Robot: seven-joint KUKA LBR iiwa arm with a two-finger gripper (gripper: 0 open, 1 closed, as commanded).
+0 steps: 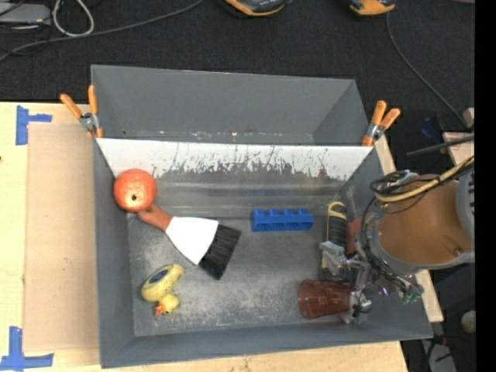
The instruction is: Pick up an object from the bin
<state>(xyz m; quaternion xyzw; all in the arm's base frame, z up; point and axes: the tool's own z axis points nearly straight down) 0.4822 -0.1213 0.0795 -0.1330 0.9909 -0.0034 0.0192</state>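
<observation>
My gripper point(350, 276) hangs low at the bin's front right corner, right above the right end of a dark red-brown chunky thing point(320, 298) that lies on the floor there. Its metal parts touch or hide that thing's right edge. Just behind the gripper, a black and yellow object point(337, 222) leans against the right wall. A blue toy brick point(282, 219) lies a little to the left, near the middle of the bin.
A brush point(198, 241) with an orange handle, white body and black bristles lies left of centre. A red apple point(135, 190) rests at its handle end by the left wall. A yellow rubber duck point(162, 287) sits front left. The arm's orange cover overhangs the right rim.
</observation>
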